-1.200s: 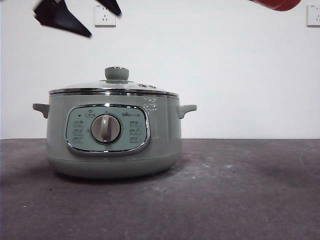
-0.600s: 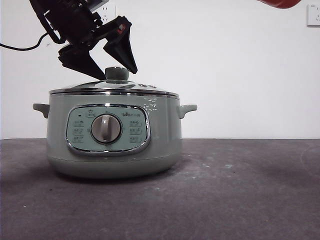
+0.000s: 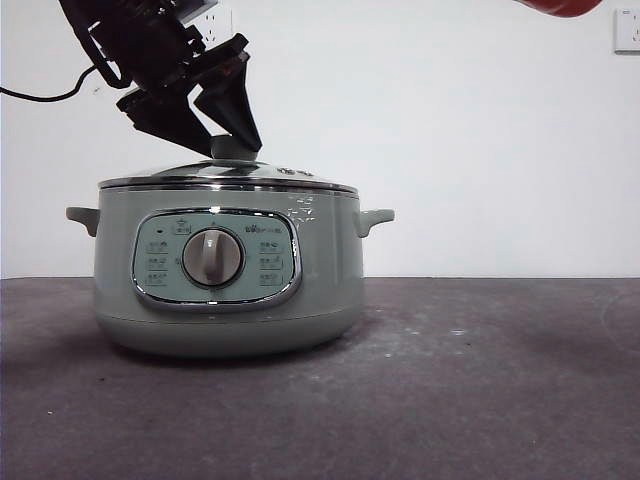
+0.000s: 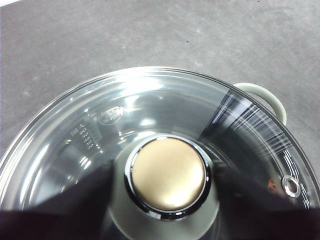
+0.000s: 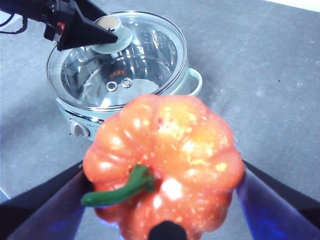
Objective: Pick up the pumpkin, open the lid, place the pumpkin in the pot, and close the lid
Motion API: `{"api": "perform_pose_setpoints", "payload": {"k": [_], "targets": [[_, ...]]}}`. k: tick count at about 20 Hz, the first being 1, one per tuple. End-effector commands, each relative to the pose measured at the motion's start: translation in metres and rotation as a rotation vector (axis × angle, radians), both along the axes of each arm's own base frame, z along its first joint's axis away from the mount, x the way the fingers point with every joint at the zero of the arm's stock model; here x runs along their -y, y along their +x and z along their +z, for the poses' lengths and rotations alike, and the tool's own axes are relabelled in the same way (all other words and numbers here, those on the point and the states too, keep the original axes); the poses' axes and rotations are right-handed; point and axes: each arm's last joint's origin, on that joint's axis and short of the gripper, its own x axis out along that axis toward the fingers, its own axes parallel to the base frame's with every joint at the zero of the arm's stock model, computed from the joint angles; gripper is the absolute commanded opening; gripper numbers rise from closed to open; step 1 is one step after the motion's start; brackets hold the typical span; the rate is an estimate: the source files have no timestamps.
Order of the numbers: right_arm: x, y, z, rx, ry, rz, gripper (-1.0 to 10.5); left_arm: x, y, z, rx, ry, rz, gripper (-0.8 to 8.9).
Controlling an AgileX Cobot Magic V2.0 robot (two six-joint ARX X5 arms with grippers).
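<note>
The pale sage-green pot (image 3: 325, 260) stands left of centre on the table, its lid (image 3: 290, 178) on it. My left gripper (image 3: 232, 148) comes down from the upper left, its jaws pressed on both sides of the lid's knob (image 4: 167, 175). The left wrist view shows the knob's metal top between the two dark jaws, and the glass dome of the lid (image 4: 150, 95) around it. My right gripper (image 5: 165, 180) is shut on the orange-red pumpkin (image 5: 165, 165) with its green stem, held high to the right of the pot. Only the pumpkin's underside (image 3: 560, 6) shows at the front view's top edge.
The dark grey table (image 3: 480, 380) stretches to the right of the pot. A white wall with sockets (image 3: 628, 30) stands behind. A black cable (image 3: 40, 95) hangs from the left arm. The pot's side handle (image 3: 378, 218) sticks out to the right.
My left gripper came down from the top edge to the lid's knob, then its jaws closed in on the knob. The pot, the lid and the pumpkin have stayed in place.
</note>
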Motion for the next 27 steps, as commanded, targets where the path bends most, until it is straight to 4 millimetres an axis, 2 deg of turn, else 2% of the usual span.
{"api": "perform_pose_setpoints", "payload": {"k": [1, 2, 4, 11, 19, 23, 27], "targets": [[0.000, 0.000, 0.001, 0.001, 0.012, -0.005, -0.1, 0.002, 0.002, -0.002, 0.003, 0.006, -0.008, 1.11], [0.000, -0.001, 0.001, 0.001, 0.012, -0.004, -0.1, 0.002, 0.002, -0.002, 0.003, 0.006, -0.008, 1.10], [0.000, 0.000, 0.001, 0.001, 0.012, -0.005, -0.1, 0.002, 0.002, -0.002, 0.001, 0.003, -0.004, -0.09], [0.000, -0.001, 0.001, 0.001, 0.012, -0.004, -0.1, 0.001, 0.001, 0.003, 0.021, -0.007, -0.002, -0.08], [-0.001, 0.000, 0.000, -0.002, 0.011, -0.004, -0.1, -0.013, -0.019, 0.040, 0.131, -0.047, 0.019, -0.08], [-0.004, 0.006, 0.000, 0.003, 0.015, -0.003, -0.1, -0.031, -0.042, 0.068, 0.185, -0.061, 0.054, -0.08], [-0.019, 0.029, -0.004, 0.004, 0.059, 0.061, -0.1, -0.054, -0.085, 0.100, 0.241, -0.063, 0.104, -0.08]]}}
